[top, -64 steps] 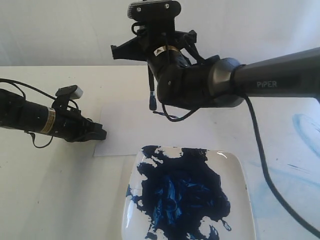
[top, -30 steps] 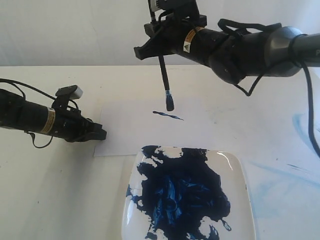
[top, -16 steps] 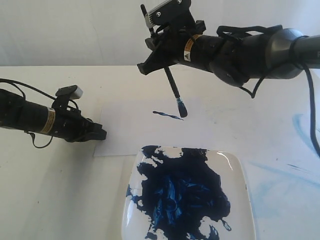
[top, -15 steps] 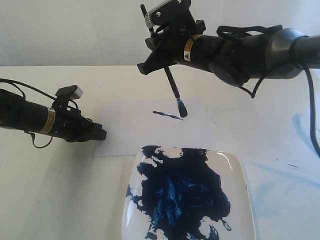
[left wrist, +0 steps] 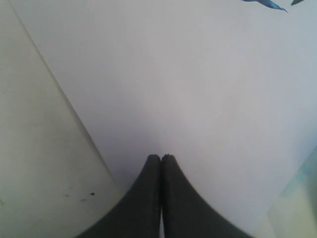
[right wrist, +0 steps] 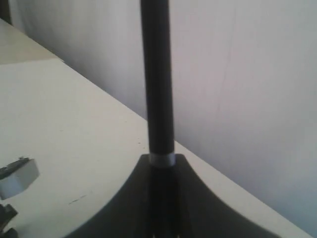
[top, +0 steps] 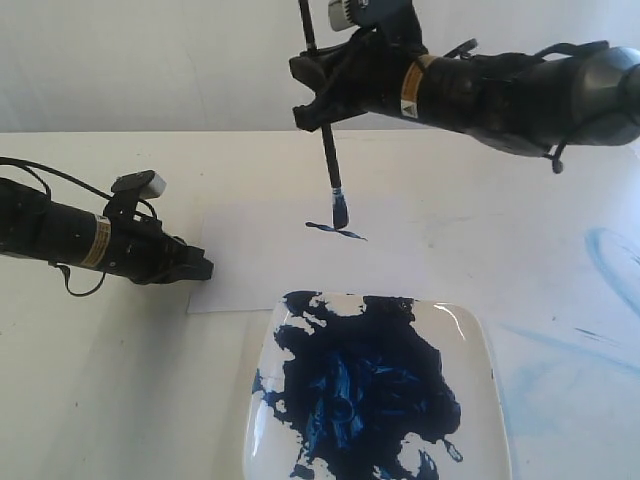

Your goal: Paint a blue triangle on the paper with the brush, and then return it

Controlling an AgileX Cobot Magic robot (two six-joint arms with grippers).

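- The cream table fills the exterior view, with faint pale-blue stains on its right side
- The right arm reaches in from the right, high above the table, and ends over the paper
- The glossy white plate sits at the near edge, just in front of the paper, and a broad dark-blue paint smear covers most of it
- The paper lies flat on the table behind the plate; its near right corner is hidden by the plate's far rim
- The left arm lies low across the left of the table, pointing at the paper's left edge
- The left gripper has its jaws pressed together with nothing between them; in the left wrist view its tips sit over the sheet just inside that edge, and I cannot tell whether they touch it
- The right gripper is clamped on the brush, pinching the black handle; the right wrist view shows the handle rising out from between the jaws
- The brush hangs nearly upright, bristles down, with its blue-stained tip right over the painted mark; contact with the paper cannot be made out
- One short blue stroke lies on the paper, slanting slightly down towards the right, under the brush tip
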